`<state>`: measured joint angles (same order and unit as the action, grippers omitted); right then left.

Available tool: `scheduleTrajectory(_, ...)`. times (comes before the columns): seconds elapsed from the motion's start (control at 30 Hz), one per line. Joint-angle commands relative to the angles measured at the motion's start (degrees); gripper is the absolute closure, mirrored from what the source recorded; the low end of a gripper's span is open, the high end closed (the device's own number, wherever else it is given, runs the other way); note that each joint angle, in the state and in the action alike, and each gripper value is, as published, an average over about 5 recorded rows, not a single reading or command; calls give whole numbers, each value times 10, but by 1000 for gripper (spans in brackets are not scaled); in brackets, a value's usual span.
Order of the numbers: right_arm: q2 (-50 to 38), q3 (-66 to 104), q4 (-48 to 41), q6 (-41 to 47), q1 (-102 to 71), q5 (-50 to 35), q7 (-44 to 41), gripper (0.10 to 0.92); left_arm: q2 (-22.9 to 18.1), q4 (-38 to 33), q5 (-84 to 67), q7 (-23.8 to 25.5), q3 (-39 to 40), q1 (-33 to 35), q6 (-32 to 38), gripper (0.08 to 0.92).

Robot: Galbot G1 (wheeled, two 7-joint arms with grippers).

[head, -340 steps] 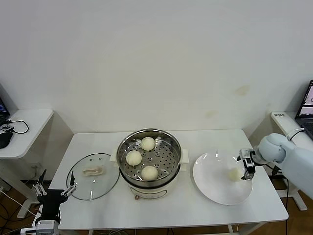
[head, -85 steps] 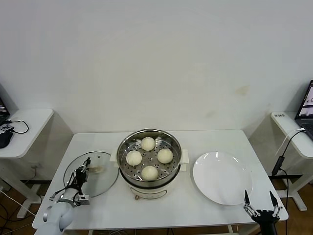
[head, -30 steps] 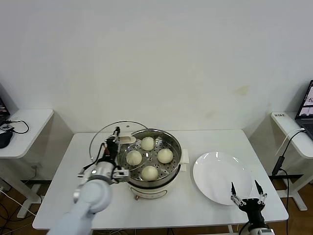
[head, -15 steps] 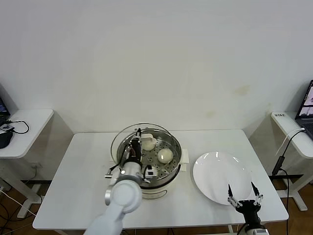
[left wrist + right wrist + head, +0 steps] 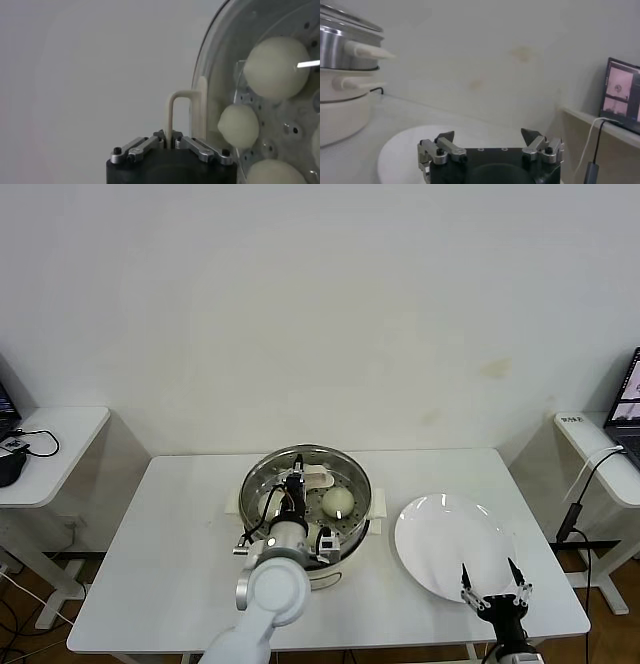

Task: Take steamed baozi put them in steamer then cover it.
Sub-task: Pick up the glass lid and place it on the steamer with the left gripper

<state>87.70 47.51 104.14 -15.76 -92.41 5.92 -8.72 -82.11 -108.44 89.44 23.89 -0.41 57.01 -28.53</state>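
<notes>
Cover: the round clear glass lid with metal rim [image 5: 300, 484] lies roughly level over the steamer at the worktop's centre; in the left wrist view its face [image 5: 260, 100] fills one side of the picture.
Cover handle: the cream rectangular handle [image 5: 186, 112] has its long axis running roughly from 9 to 3 o'clock in the head view, just toward 12 o'clock from the pot's centre.
Left gripper: the left gripper [image 5: 170, 141] is over the steamer, its jaws pressed together on the cover handle's loop.
Steamer: one round shiny stainless-steel perforated basket on a cream-white electric pot [image 5: 362, 494], with side handles at 3 and 9 o'clock.
Baozi count: in the head view only one smooth cream-white dough bun [image 5: 338, 502] is plain, toward 3 o'clock in the basket; the left arm hides the rest. Through the glass the left wrist view shows three in full or part [image 5: 276, 67], and a fourth pale edge is cut off at the picture's border.
Plate: one flat white plate [image 5: 440, 529] lies at 3 o'clock from the steamer, apart from it.
Right gripper: the right gripper [image 5: 493, 589] waits at the plate's 5 o'clock edge, jaws spread wide around nothing.
Worktop: one white worktop [image 5: 170, 564].
</notes>
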Motion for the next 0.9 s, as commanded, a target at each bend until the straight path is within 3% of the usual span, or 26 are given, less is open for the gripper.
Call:
scheduleTrajectory(0.03, 1, -2, -1, -1, 0, 3, 1, 203, -14, 3, 15, 7, 2, 4, 0, 851)
scheduleTrajectory(0.9, -1, -7, 3, -4, -7, 4, 0, 203, -19, 24, -5, -18, -17, 1, 3, 851)
